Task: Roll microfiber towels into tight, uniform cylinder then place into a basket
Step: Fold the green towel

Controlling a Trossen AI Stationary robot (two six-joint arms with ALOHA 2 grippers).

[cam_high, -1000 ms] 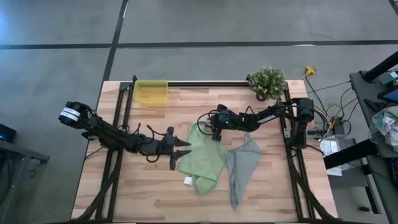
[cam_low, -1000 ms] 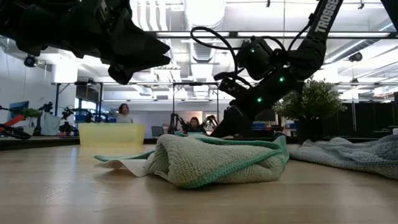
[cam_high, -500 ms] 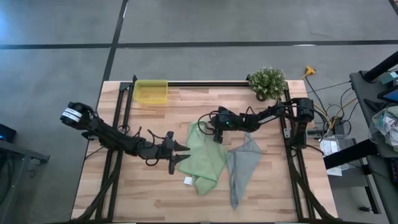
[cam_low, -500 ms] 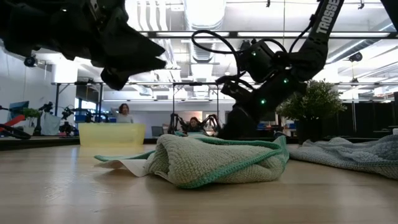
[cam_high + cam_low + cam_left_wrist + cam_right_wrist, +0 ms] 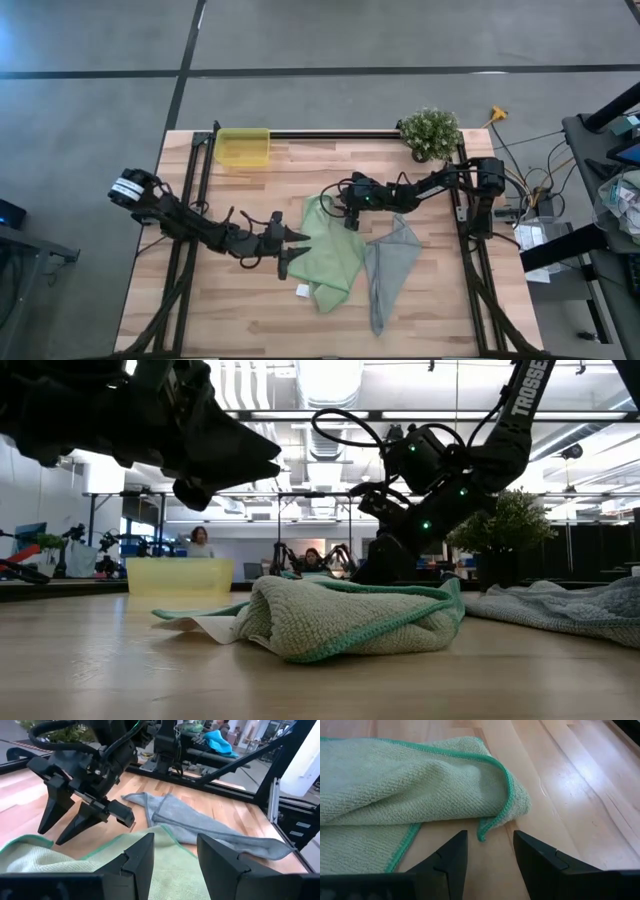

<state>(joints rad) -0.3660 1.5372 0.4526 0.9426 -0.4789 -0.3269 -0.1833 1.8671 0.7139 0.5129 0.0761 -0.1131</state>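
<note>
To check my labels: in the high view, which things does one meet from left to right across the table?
Left gripper → green towel → grey-blue towel. In the back row: yellow basket → potted plant.

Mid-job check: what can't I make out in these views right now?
- Basket contents: low view shows only its translucent wall; high view too small.
- Green towel fold layers: bunched, undersides hidden.
- Grey towel: cut off at the low view's right edge.
</note>
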